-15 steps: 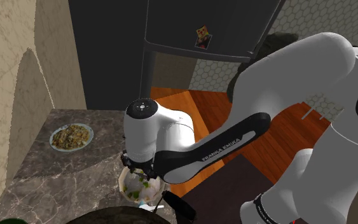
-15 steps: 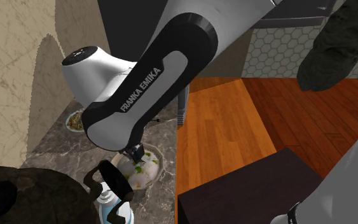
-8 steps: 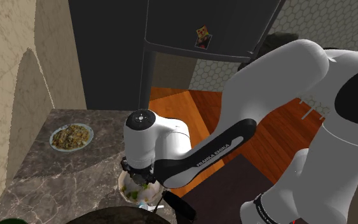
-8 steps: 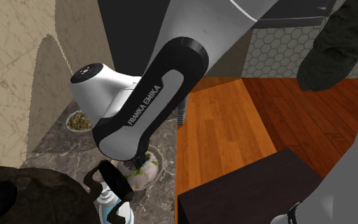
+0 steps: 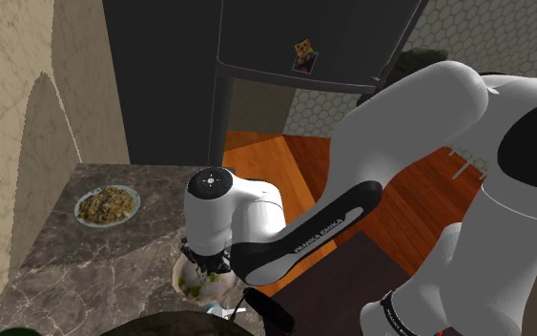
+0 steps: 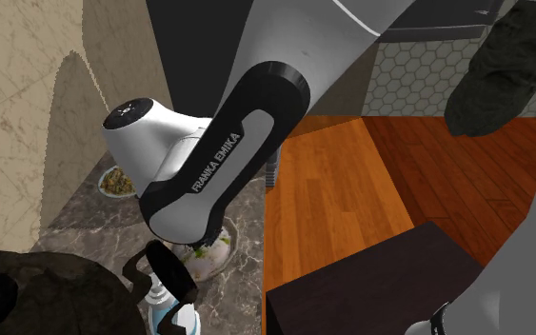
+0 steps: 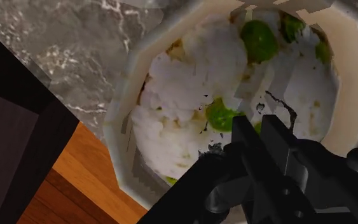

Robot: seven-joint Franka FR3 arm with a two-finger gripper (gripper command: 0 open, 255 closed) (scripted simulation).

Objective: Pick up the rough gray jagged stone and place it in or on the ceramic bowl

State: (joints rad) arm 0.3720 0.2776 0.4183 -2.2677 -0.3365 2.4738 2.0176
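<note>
Shoulder view: the gripper (image 5: 208, 264) is seen low over the bowl (image 5: 182, 280), at 5 o'clock from the plate (image 5: 107, 204). An off-centre release is judged liable to spill the stone onto the counter (image 5: 66, 267). Second exterior view: the bowl (image 6: 220, 259) is half covered by the arm (image 6: 218, 162). Wrist view: the gripper's (image 7: 257, 125) state cannot be told, and the stone is not distinguishable from its black mass above the food (image 7: 184, 95).

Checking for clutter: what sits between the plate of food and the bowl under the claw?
Nothing. In the shoulder view, bare marble counter separates the plate of food from the bowl.
</note>
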